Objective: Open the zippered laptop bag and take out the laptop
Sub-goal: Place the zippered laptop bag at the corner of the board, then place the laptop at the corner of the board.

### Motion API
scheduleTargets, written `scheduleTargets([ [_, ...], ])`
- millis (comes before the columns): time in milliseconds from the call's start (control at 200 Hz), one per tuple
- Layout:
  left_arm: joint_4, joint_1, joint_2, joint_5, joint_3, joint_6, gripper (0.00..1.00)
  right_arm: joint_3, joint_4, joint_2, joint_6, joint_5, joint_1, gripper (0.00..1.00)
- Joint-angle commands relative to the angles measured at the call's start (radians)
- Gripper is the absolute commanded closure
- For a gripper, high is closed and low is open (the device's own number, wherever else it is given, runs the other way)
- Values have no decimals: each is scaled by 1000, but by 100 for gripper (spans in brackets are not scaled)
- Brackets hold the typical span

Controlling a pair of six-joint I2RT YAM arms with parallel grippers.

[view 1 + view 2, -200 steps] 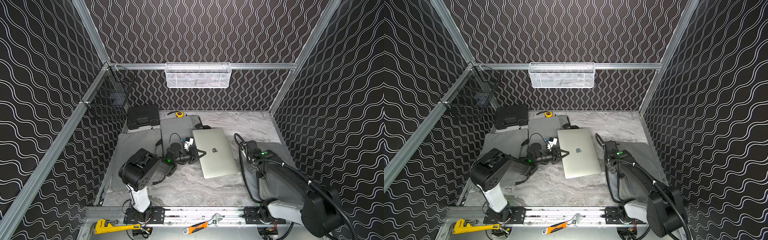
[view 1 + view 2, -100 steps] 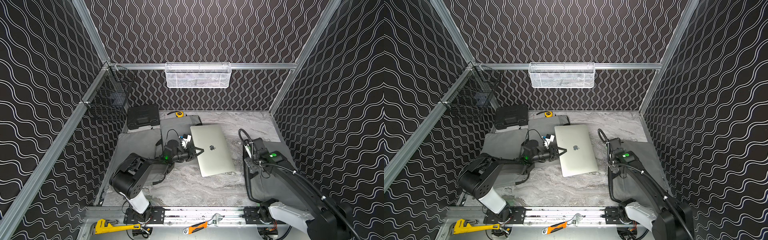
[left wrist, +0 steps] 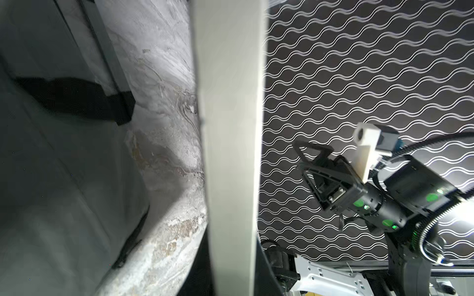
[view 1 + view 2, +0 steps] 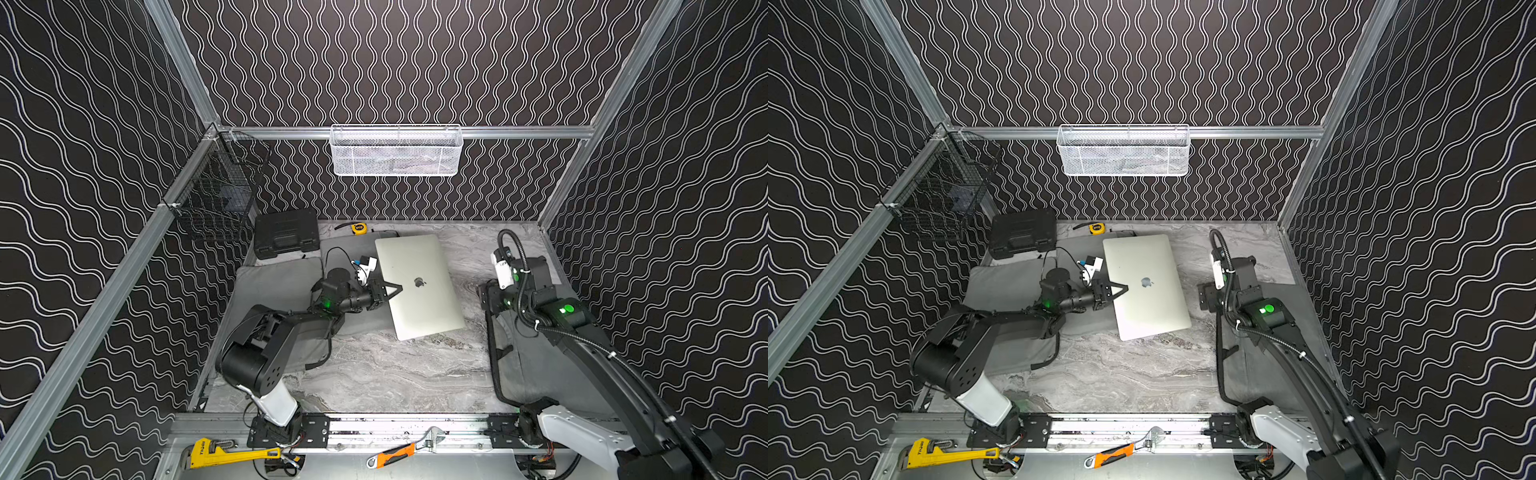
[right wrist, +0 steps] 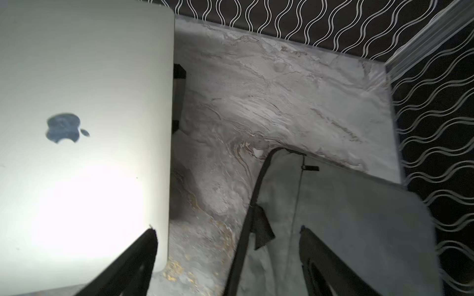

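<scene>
The silver laptop is held up outside the bag, lid up, above the marble table. My left gripper is shut on its left edge; in the left wrist view that edge runs straight between the jaws. The grey laptop bag lies flat on the right, its black zipper edge facing the laptop. My right gripper hangs open above that edge, holding nothing.
A second grey bag lies under the left arm. At the back stand a black tool case and a yellow tape measure. A white mesh basket and a black wire basket hang on the walls. Wrenches lie along the front rail.
The left gripper has drawn the laptop leftward and toward the back, away from the bag. The right gripper has opened, let go of the bag's edge and risen.
</scene>
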Motion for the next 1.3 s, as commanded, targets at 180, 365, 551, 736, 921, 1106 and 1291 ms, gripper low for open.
scheduleTargets([
  [180,286,33,57,162,115,-53,100,28,174,117,280,-620,-249,17],
  [365,133,33,20,228,214,25,100,-43,382,166,420,-934,-368,18],
  [551,-15,35,-10,308,297,78,100,-45,503,230,494,-1155,-391,21],
  [736,-115,38,-4,343,348,97,100,-73,632,230,566,-1211,-357,21],
  [921,-144,38,-7,399,381,102,100,-71,656,262,558,-1193,-301,22],
  [1106,-16,41,19,443,389,-23,100,-108,788,265,647,-1201,-271,26],
  [1291,362,42,108,477,396,-330,100,-204,1088,256,801,-1191,-200,47],
])
